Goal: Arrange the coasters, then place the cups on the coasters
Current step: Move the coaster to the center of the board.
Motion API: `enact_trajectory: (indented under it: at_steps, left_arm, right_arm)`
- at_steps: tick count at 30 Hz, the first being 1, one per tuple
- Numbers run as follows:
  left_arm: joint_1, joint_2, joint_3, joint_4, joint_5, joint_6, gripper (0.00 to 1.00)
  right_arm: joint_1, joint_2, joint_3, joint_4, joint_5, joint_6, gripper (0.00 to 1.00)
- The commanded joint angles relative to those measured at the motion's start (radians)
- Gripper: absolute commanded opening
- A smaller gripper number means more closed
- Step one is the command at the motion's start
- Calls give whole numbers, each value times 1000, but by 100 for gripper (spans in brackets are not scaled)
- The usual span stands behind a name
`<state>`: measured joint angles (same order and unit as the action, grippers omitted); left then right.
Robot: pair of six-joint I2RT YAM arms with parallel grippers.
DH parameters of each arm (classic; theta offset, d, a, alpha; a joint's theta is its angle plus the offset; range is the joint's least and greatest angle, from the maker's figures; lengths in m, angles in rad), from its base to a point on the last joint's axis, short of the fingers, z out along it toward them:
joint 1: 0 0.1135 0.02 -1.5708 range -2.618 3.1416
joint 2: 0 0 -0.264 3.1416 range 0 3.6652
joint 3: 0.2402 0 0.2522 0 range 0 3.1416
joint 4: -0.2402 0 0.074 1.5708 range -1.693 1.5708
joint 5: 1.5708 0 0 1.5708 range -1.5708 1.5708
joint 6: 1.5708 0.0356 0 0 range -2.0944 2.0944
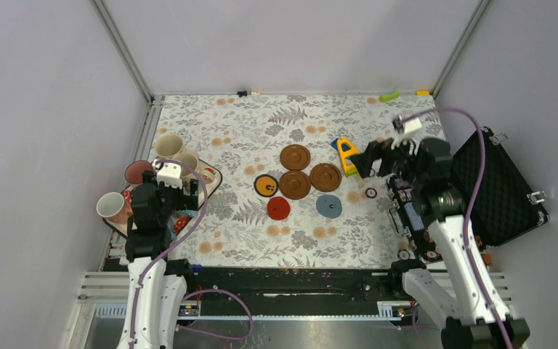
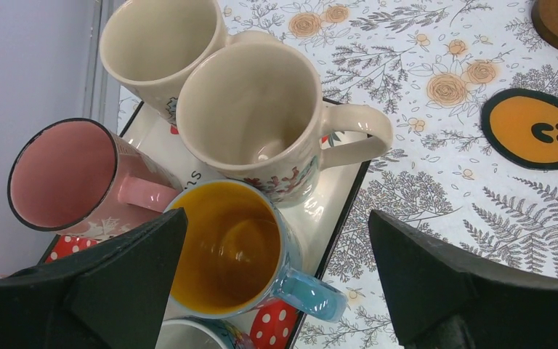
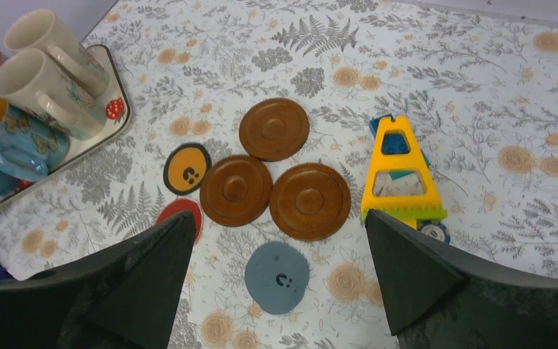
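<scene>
**Wide-open jaws above mugs [image 1: 168,145] and coasters [image 1: 295,157]**

Black fingers [image 2: 116,276] of the left gripper [image 2: 276,217] fill the bottom of its wrist view, spread wide and clamped on nothing. The right gripper [image 3: 279,214] has its jaws far apart and empty too. Under both lies the flowered tabletop [image 1: 247,123]; an open black case [image 1: 505,189] sits at its right edge.

At the left edge of the tabletop is the tray [image 2: 338,193], crowded with mugs, and the left gripper hangs over it. Two cream mugs [image 2: 251,109] stand touching beyond the fingertips. A pink mug [image 2: 62,174] is beside them on the tray's outer side. A blue mug [image 2: 225,247] with a yellow inside is closest to the jaws, partly hidden behind one finger, its handle reaching into the gap. The top view shows a white mug [image 1: 110,206] at the tray's left rim.

The coasters lie around the middle of the tabletop, below the right gripper. Three brown coasters [image 3: 274,129] touch in a cluster beyond the fingertips. An orange coaster [image 3: 187,169] with a black rim is just beside that cluster, toward the tray. A grey-blue coaster [image 3: 277,277] lies in the gap between the jaws, and a red coaster [image 3: 182,211] is half hidden behind one finger.

A yellow toy [image 3: 399,174] lies just right of the cluster, a small dark ring [image 1: 371,193] near it.
</scene>
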<state>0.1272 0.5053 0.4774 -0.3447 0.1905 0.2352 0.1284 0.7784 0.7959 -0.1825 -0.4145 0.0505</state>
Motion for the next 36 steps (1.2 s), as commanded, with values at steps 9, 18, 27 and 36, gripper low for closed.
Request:
enact_trajectory:
  at_steps: [9,18,27,36]
  left_arm:
    - [6,31,-16,94,-14,3,99]
    - [6,47,-20,110,-41,5,99]
    - [5,42,-21,104,-53,7,99]
    - [6,49,-22,110,-62,1,99]
  right_arm:
    - [-6,612,520,-293,55,22,94]
    - [-6,596,349,-188,75,56,93]
    - [-7,634,322,-155,44,85,91]
    - [-7,682,312,-142,83,102,89]
